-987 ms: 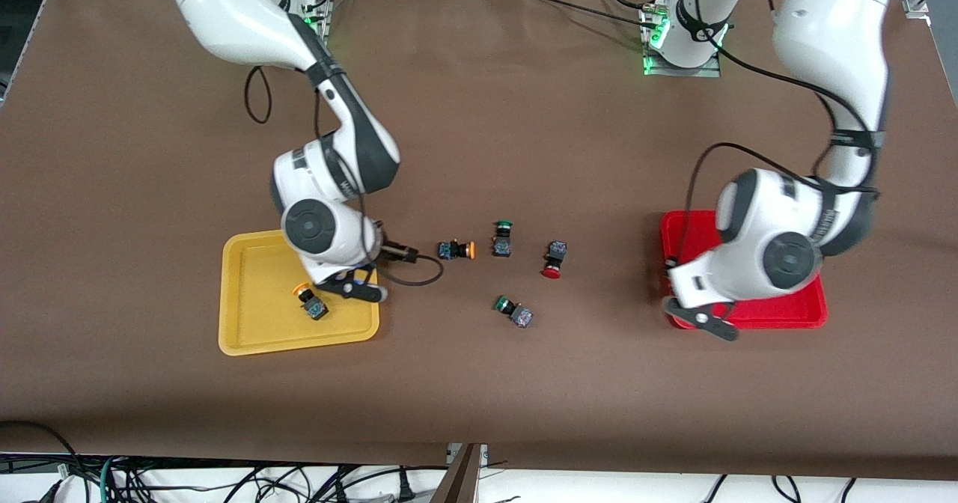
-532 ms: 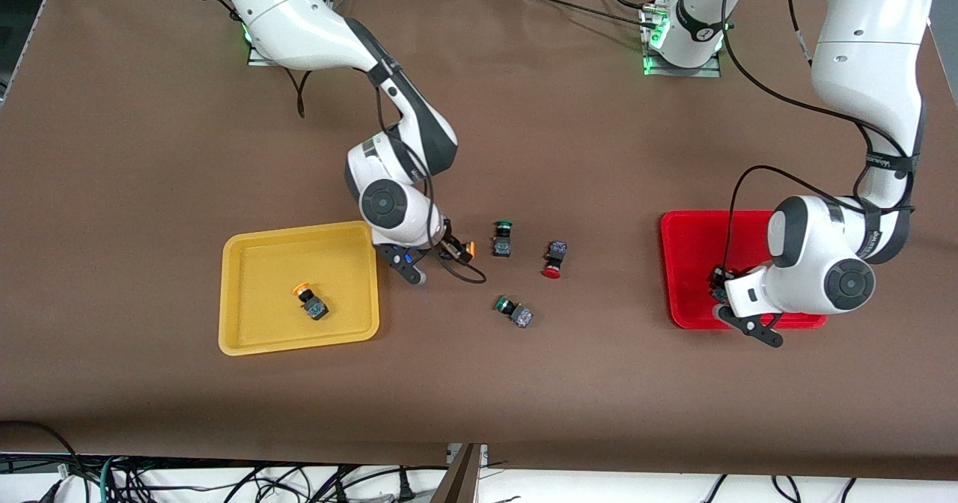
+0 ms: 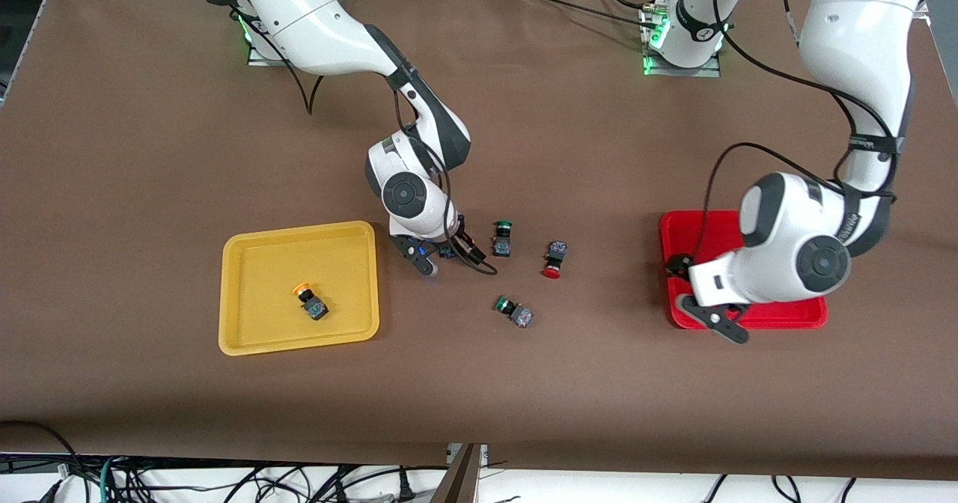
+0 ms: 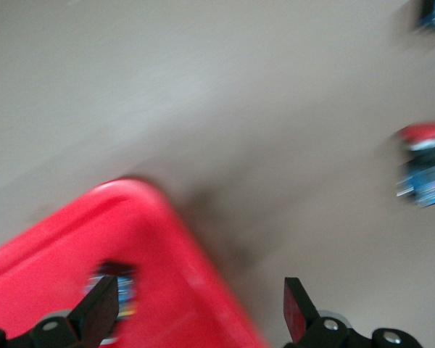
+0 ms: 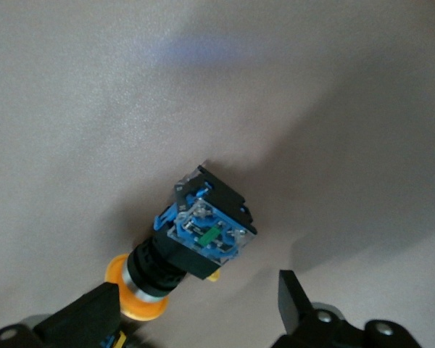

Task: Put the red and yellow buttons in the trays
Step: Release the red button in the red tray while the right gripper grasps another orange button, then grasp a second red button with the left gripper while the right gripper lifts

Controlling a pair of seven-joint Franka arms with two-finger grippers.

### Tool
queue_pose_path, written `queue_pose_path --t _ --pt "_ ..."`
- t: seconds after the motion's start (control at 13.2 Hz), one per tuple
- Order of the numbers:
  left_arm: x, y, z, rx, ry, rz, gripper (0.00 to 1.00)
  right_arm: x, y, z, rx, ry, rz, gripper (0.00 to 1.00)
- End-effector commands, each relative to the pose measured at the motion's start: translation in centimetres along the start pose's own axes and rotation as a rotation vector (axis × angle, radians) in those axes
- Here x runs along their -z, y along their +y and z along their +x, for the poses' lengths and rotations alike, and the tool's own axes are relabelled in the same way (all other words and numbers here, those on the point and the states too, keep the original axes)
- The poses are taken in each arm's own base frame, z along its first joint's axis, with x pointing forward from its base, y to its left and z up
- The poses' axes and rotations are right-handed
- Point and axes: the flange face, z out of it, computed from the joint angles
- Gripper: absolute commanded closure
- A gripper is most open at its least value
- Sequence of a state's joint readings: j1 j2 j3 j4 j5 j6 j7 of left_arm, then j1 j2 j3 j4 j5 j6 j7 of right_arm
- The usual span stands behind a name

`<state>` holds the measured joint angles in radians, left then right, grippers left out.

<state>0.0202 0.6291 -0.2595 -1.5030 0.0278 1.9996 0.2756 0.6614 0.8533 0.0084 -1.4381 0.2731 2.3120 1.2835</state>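
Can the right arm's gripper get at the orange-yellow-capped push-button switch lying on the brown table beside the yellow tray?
Probably yes. The right gripper is open just above the orange-yellow-capped push-button switch, its fingers to either side, with nothing between them and bare brown table around it.

Left wrist view smeared, button in red tray (image 4: 94, 261) half hidden by pincer finger (image 4: 94, 319)

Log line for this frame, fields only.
right gripper: open, over yellow button on table | left gripper: open, over red tray corner | yellow tray: one yellow button
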Motion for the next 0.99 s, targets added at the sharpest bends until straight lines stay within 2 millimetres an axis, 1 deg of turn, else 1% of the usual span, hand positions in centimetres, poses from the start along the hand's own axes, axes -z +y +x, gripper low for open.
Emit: queue_pose_path --t 0.0,0.08,0.15,0.23,0.3,0.38,0.46,0.61,0.68,0.84,0.91 --pt "-1.6 7.6 1.4 0.119 -0.033 0.009 0.0 -0.6 0.7 0.0 0.003 0.003 -0.011 0.11" --pt "-2.4 9.6 1.8 0.158 -0.04 0.015 0.0 -0.5 0.7 0.1 0.008 0.006 -0.012 0.11" --pt "-3.4 11.1 2.2 0.202 -0.046 0.012 0.0 0.4 0.4 0.4 0.029 0.011 -0.001 0.09" --pt "-5.2 13.2 2.6 0.256 -0.03 0.014 0.0 1.0 0.3 0.9 0.032 0.011 0.005 0.02" --pt "-7.3 16.4 2.6 0.314 -0.012 0.019 0.0 1.2 0.3 1.4 0.029 0.014 0.009 0.01" --pt "-8.7 18.7 2.6 0.382 0.025 0.02 0.0 1.4 0.3 1.6 0.024 0.013 0.013 0.01" --pt "-9.7 19.5 2.4 0.389 0.056 0.056 0.0 1.6 0.2 1.4 0.017 0.011 0.017 0.01" --pt "-11.5 19.8 1.9 0.312 0.091 0.171 0.0 1.9 0.1 1.4 0.01 0.008 0.021 0.01" --pt "-11.9 19.9 1.9 0.347 0.095 0.179 0.0 1.7 0.2 1.5 0.003 0.005 0.019 0.01" --pt "-12.8 22.2 2.2 0.333 0.125 0.166 0.0 1.0 0.5 1.8 -0.008 0.004 0.012 0.01" --pt "-13.5 22.1 2.5 0.331 0.152 0.147 0.0 0.7 0.6 1.8 -0.01 0.004 0.011 0.01"
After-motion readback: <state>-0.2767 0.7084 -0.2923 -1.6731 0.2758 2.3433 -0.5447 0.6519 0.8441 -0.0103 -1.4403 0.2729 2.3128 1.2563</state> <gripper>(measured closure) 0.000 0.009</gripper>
